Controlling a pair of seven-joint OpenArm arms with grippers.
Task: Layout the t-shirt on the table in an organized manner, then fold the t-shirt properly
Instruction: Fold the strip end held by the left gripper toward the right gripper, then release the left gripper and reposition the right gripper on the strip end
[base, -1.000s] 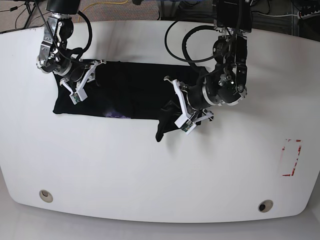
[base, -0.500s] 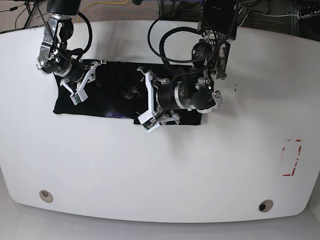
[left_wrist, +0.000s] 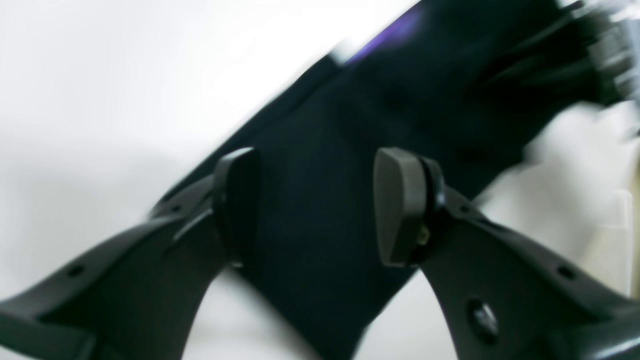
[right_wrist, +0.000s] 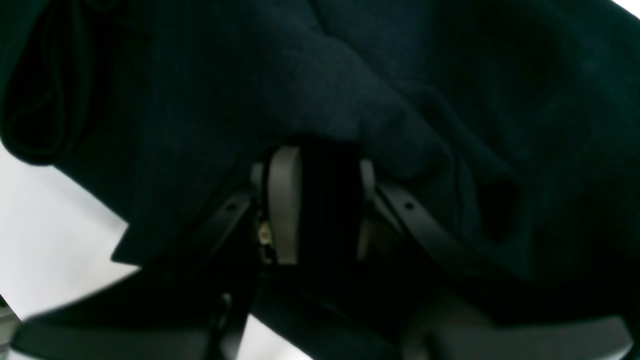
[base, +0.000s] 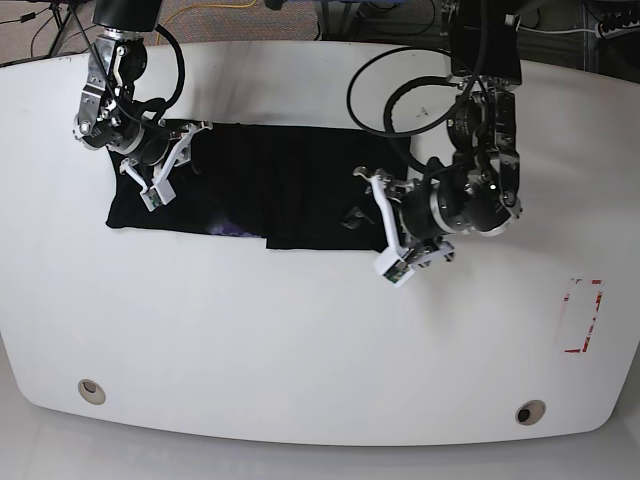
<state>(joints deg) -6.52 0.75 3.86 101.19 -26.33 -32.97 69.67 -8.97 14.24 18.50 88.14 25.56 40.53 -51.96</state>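
The black t-shirt (base: 280, 185) lies as a long folded band across the back of the white table (base: 300, 340), with a sliver of purple print (base: 235, 230) at its front edge. My left gripper (base: 355, 213) hovers open over the band's right part. In the blurred left wrist view its pads (left_wrist: 400, 205) stand apart above the t-shirt (left_wrist: 320, 150), with nothing between them. My right gripper (base: 185, 160) sits at the band's left end. In the right wrist view this gripper (right_wrist: 325, 210) is slightly open above the t-shirt (right_wrist: 350, 100), holding nothing.
A red-and-white tape mark (base: 583, 315) is at the right of the table. Two round grommet holes (base: 92, 390) (base: 530, 411) sit near the front edge. Black cables (base: 400, 90) loop behind the left arm above the shirt.
My left gripper carried a hanging flap leftward, let it go and drew back to the right. The flap now lies flat on the band. The right arm has not moved.
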